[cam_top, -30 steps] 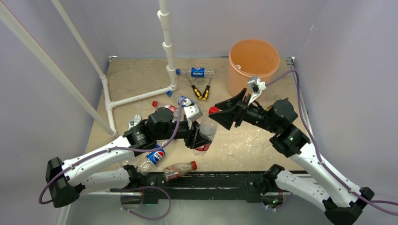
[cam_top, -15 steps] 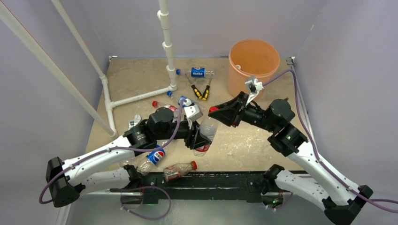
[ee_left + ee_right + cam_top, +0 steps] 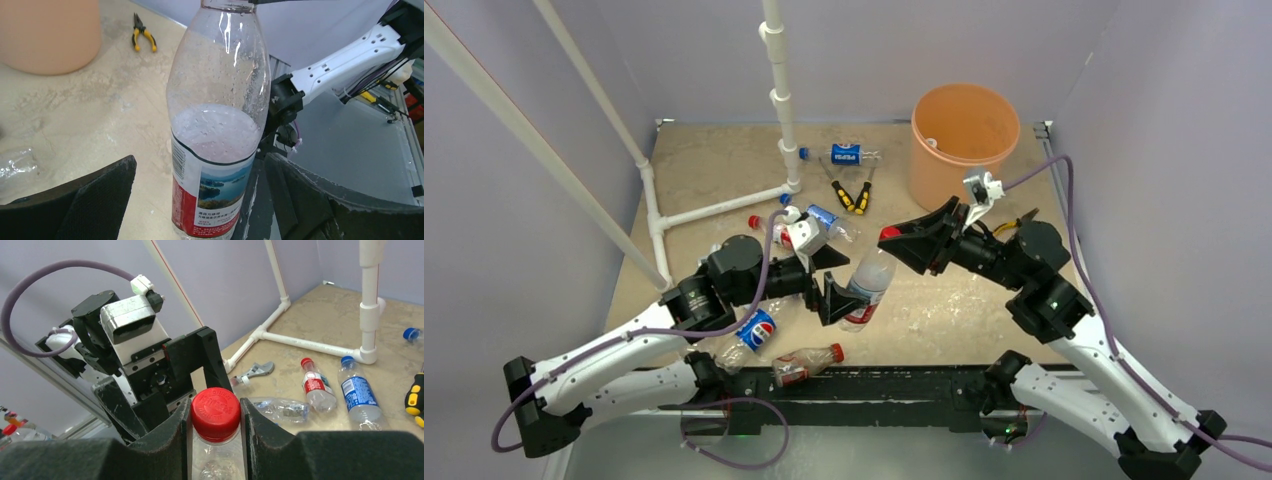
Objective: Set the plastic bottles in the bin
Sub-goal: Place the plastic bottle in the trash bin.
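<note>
A clear bottle [image 3: 867, 285] with a red cap [image 3: 215, 412] and a red scenic label [image 3: 212, 200] hangs tilted at mid-table. My right gripper [image 3: 899, 243] is shut on its cap, one finger [image 3: 267, 437] on each side. My left gripper [image 3: 842, 280] is open around the bottle's lower half, with a gap at each finger [image 3: 100, 195]. The bottle's base is clear of the table. The orange bin [image 3: 964, 135] stands at the back right. Several other bottles lie about: a Pepsi one [image 3: 754, 330], a red-gold one [image 3: 804, 362] and a blue-labelled one [image 3: 849, 154].
A white pipe frame [image 3: 779, 100] rises at the back left. Yellow-and-black pliers [image 3: 854, 193] lie left of the bin. A wrench [image 3: 255, 372] and a red-labelled bottle [image 3: 314, 387], a blue-labelled bottle [image 3: 357, 395] and a crushed bottle [image 3: 282, 409] lie near the pipe's foot.
My right gripper has shut on the bottle's red cap. My left gripper has let go of the bottle and opened wide.
</note>
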Controlling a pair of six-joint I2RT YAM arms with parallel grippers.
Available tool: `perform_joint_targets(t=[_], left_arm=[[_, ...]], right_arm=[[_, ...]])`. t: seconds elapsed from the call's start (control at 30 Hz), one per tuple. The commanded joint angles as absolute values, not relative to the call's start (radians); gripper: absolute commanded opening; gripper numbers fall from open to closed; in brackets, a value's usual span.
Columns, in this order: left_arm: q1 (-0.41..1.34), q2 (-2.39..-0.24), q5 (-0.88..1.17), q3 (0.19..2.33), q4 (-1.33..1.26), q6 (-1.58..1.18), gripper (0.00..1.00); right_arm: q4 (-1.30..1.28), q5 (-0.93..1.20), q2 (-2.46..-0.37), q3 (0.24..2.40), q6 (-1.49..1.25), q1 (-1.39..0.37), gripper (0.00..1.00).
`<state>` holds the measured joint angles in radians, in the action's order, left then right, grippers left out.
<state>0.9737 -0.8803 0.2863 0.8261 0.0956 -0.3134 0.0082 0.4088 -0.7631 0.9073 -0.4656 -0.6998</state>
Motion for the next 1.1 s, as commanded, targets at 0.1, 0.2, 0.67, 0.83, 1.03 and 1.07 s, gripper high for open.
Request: perform_joint_targets(t=[0.1,0.2,0.67,0.83,1.03,1.07], left_arm=[[0.976,-0.822,0.237,0.806,0.017,-0.33,0.99],[0.976,-0.771,0.207,0.791,-0.031,-0.337,0.99],[0.975,-0.598,0.079,0.719,-0.215,-0.356,0.99],[0.975,-0.613,0.064,0.709,-0.229,-0.369,0.99],[0.975,-0.6,0.078,0.68,-0.25,-0.395,0.98],[0.976,-0.595,0.081,0.68,-0.245,-0.397,0.98]], right_arm=[[0.112,0.303,-0.646,0.869,-0.475,-0.701,0.0],[0.153,0.24,-0.577,0.847,-0.478,-0.701,0.0],[0.165,0.065,-0.435,0.825,-0.456,-0.701,0.0],[0.256,-0.071,-0.437,0.815,-0.445,-0.701,0.0],[0.312,-0.273,-0.579,0.916,-0.395,-0.7,0.0],[0.344,-0.307,-0.594,0.925,-0.38,-0.7,0.0]])
